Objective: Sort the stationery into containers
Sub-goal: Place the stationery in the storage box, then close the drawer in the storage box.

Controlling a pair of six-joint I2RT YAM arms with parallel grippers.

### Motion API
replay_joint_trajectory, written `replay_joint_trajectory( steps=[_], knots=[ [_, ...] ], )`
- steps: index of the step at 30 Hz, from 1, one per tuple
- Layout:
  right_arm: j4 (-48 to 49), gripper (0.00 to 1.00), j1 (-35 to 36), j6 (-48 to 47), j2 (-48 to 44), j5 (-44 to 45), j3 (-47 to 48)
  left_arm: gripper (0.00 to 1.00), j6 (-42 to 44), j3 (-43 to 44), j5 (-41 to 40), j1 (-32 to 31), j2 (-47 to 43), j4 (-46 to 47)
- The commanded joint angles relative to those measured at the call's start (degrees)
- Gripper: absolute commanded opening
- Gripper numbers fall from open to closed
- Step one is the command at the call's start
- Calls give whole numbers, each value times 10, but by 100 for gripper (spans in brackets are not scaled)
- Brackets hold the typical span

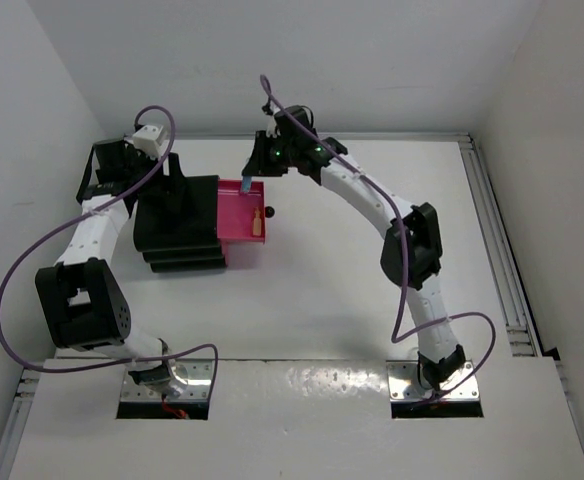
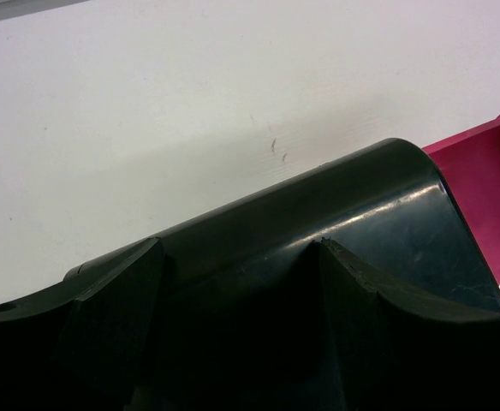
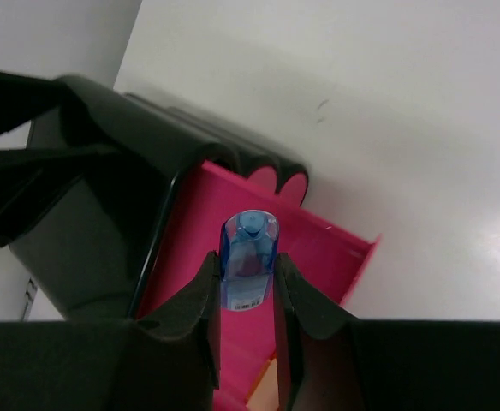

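The containers are a black stepped box [image 1: 177, 225] whose top pink drawer [image 1: 234, 225] is pulled out to the right. An orange highlighter [image 1: 259, 222] lies in that drawer beside its black knob [image 1: 269, 212]. My right gripper [image 3: 244, 265] is shut on a light-blue highlighter [image 3: 248, 253], held upright over the far end of the open drawer [image 3: 318, 248]; the same gripper [image 1: 245, 176] and highlighter [image 1: 244, 186] show from above. My left gripper [image 2: 241, 248] stands open, its fingers [image 2: 117, 295] spread over the box's top [image 2: 361, 205] at its far left [image 1: 169, 178].
White walls close the table on the left, the back and the right. A metal rail [image 1: 502, 270] runs along the right edge. The two lower pink drawer fronts [image 3: 280, 184] are pushed in. Purple cables loop over both arms.
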Motion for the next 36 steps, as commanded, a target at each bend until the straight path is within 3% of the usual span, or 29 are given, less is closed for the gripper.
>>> replay_joint_trajectory(
  steps=[1,6,8,9,12,14,18,21,23,28,30,32,36],
  knots=[
    [2,0,24,26,-10,-1,-1,78,12,-54,-30,-8,31,-166],
    [-31,0,49,56,3,-4,-15,78,15,-60,-27,-8,30,-163],
    [-51,13,50,71,14,-17,-3,78,16,-62,-26,-9,29,-162],
    [-54,29,50,75,21,-24,-1,78,16,-63,-26,-8,28,-162],
    [-50,55,51,72,14,-35,-4,78,24,-70,-27,-9,21,-164],
    [-33,59,51,61,3,-34,-10,78,25,-76,-28,-9,15,-163],
    [14,56,29,17,-43,-51,-20,78,28,-77,-27,-9,11,-164],
    [64,38,-11,-2,-95,-78,-66,78,33,-79,-30,-8,9,-167],
    [85,32,-49,-2,-121,-88,-114,78,35,-82,-33,-8,6,-165],
    [18,10,-101,-42,-168,-55,-206,78,35,-89,-31,-6,6,-163],
    [2,11,-111,-59,-166,-72,-236,78,35,-91,-30,-6,7,-164],
    [-1,19,-104,-75,-154,-103,-245,78,36,-90,-33,-7,10,-163],
    [-43,26,-79,-96,-105,-108,-197,78,37,-82,-33,-7,15,-169]
  ],
)
